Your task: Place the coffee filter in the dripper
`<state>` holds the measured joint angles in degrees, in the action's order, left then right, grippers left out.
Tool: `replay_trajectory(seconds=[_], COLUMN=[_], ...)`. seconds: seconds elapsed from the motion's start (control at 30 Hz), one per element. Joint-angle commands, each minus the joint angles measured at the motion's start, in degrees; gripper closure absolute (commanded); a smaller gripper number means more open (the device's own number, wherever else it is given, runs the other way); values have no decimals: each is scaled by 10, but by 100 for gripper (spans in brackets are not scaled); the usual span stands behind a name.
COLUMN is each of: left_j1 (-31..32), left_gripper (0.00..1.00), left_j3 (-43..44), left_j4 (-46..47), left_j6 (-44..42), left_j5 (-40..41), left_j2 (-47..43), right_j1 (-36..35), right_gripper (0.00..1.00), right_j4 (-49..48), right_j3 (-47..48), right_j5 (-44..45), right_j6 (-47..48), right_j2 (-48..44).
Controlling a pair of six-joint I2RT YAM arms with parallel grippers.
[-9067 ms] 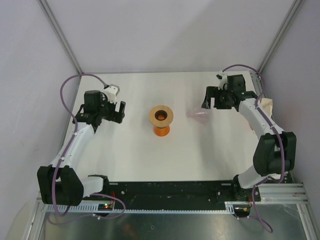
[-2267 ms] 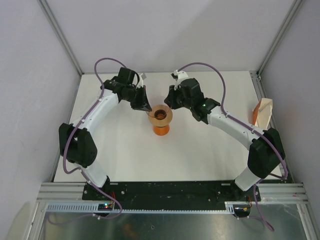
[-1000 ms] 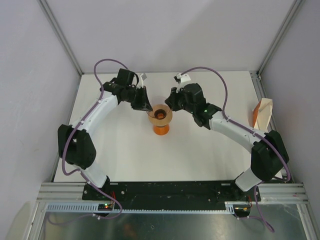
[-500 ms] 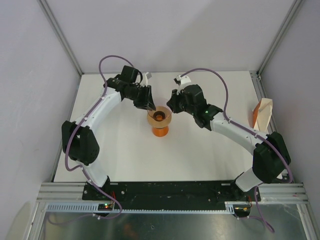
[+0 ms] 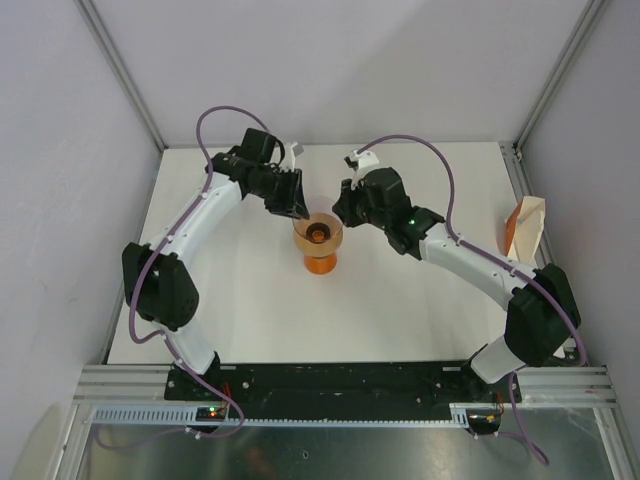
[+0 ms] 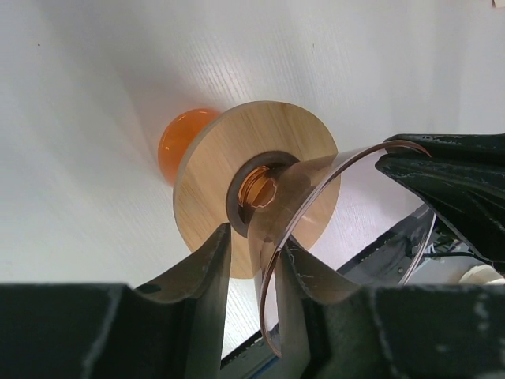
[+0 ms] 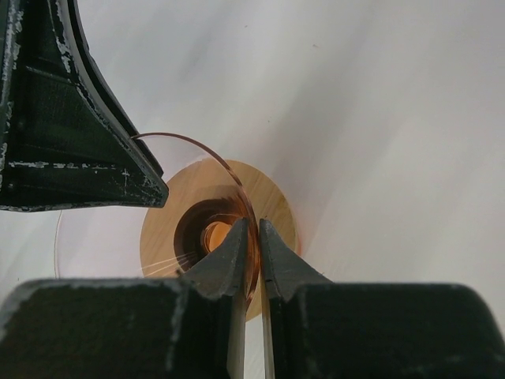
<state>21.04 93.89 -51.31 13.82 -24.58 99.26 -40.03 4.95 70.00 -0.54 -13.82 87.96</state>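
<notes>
The dripper (image 5: 320,228), a clear pinkish funnel, sits with its tip in the hole of the orange stand's tan ring (image 5: 322,262). My left gripper (image 5: 298,212) is at its left rim. In the left wrist view the jaws (image 6: 254,237) are open astride the rim of the dripper (image 6: 316,189), which lies against one finger and clear of the other. My right gripper (image 7: 253,225) is shut on the opposite rim of the dripper (image 7: 197,146). The coffee filter (image 5: 527,225), cream and folded, leans at the table's right edge, far from both grippers.
The stand's wooden ring (image 6: 209,174) rests on an orange base on the white table (image 5: 230,300). Grey walls and metal posts close in the back and sides. Both arms arch over the middle of the table.
My left gripper's jaws have parted on the dripper's rim and the arm has shifted slightly. The right gripper keeps its pinch on the rim. The dripper stays in the stand.
</notes>
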Motion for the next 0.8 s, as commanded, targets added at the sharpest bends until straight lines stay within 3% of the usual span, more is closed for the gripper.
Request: replay_trajectory(seconds=[0.0,0.77], left_j1=[-14,-14], left_gripper=[68,51], left_j3=[35,47], left_j4=[19,20], left_j6=[-24,-42], left_j5=[53,51], left_j2=[-18,-42], right_j1=[-9,-19], right_gripper=[92,48], right_j4=[57,87], right_j3=[20,72], right_j5=[-10,-4], right_j6=[24,50], right_j2=[4,-5])
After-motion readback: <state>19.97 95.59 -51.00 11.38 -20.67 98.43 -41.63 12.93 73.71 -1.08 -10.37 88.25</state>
